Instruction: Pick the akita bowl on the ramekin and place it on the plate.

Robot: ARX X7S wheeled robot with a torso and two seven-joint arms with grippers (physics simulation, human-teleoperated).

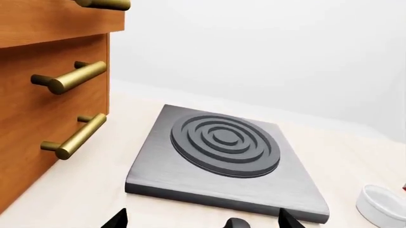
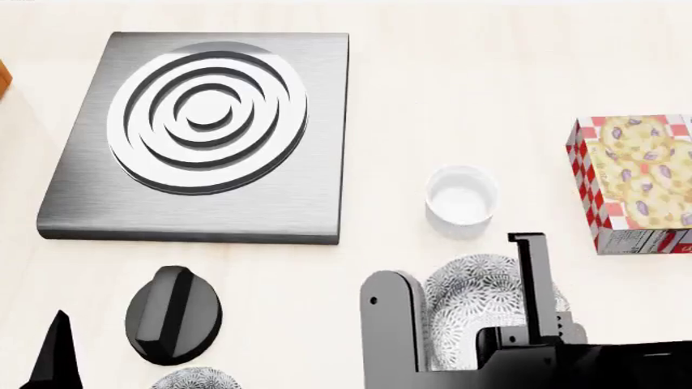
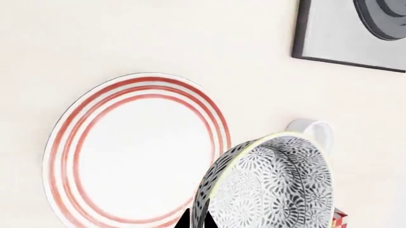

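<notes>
Held up off the counter by the right gripper: one small, deep, round akita bowl with black-and-white speckles outside. Pinched at the rim, with one dark finger on each side in the head view. Tilted in the right wrist view, showing its speckled side. Not touching the ramekin, a small, plain, shiny white round cup. Seen at 6 o'clock from that cup in the head view, near but apart.

Just beside the bowl in the right wrist view: one big, flat, round white plate with red rings near its rim. Lying flat. Covered a little at one edge by the bowl hanging in front. Cannot tell how high above.

Counted: two speckled bowls. Second speckled bowl peeking in at 7 o'clock of the head view, cut off by the edge. One black round knob right at 12 o'clock from it. One flat grey metal stove plate with round rings, at 10 o'clock from the cup. One red-and-white checked cookie box at 3 o'clock from the cup. Three gold bar handles on brown wooden drawers beside the stove plate.

Left gripper spread wide, holding nothing, low near the stove plate.

All resting on a smooth, pale cream counter. Plain white wall behind.
</notes>
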